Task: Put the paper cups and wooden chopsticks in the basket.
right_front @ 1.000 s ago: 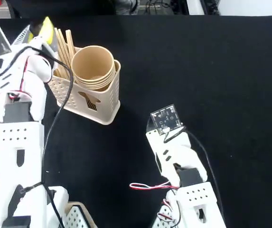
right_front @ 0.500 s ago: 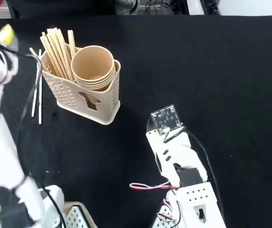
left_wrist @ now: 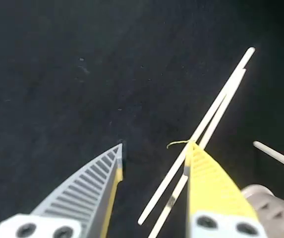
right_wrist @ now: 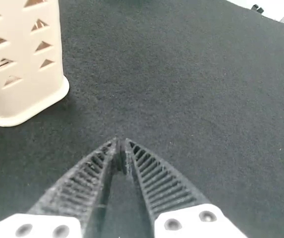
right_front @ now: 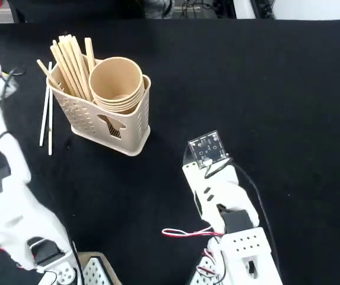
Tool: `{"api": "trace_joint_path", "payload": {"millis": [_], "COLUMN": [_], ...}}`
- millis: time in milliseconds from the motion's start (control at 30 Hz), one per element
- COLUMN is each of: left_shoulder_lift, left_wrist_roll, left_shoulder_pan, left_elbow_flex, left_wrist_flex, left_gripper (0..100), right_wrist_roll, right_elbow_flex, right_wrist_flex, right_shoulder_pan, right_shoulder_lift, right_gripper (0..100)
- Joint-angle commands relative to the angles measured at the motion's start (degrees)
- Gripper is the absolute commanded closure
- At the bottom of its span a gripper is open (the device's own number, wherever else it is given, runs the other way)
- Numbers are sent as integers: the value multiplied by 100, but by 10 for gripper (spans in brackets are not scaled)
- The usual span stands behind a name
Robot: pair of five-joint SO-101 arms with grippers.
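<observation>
While the stack of paper cups [right_front: 116,83] sits in the basket [right_front: 107,127] w/ a bunch of wooden chopsticks [right_front: 70,59] standing right beside it, two loose chopsticks [right_front: 50,136] lie flat on the black tabletop [right_front: 264,89], just beside the basket, on the left arm's [right_front: 0,178] side. Left gripper [left_wrist: 155,146] is partly open w/ nothing in it, and the loose chopsticks [left_wrist: 216,106] run past its yellow finger; can't tell if they touch. Right gripper [right_wrist: 121,145] is pinched closed, empty, low over bare tabletop, basket corner [right_wrist: 23,74] nearby but apart from it.
</observation>
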Motion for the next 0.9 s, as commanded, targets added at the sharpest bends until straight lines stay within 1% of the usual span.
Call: {"api": "trace_joint_path", "payload": {"millis": [0,33,133,200,367,467,700,800,867], "left_shoulder_lift": [914,1125,1723,2110,2875,3244,3745,3930,4158], "left_wrist_roll": [-53,-88,-563,-738,-774,-782,-782,-782,-782], "left_shoulder_pan": [330,435,760,875,848,884,901,901,901], "left_elbow_flex": [-998,-1165,-1771,-2141,-2993,-3512,-4734,-5112,-5156], "left_wrist_flex": [-9,62,290,404,589,853,1433,1371,1099], "left_gripper": [795,795,795,795,795,795,795,795,795], "right_wrist_roll": [53,53,53,53,53,53,53,53,53], "right_elbow_flex": [-4,-4,-4,-4,-4,-4,-4,-4,-4], "right_wrist_flex": [-70,-70,-70,-70,-70,-70,-70,-70,-70], "right_shoulder_pan": [35,35,35,35,35,35,35,44,44], "right_shoulder_lift": [-57,-57,-57,-57,-57,-57,-57,-57,-57], "right_gripper": [983,983,983,983,983,983,983,983,983]}}
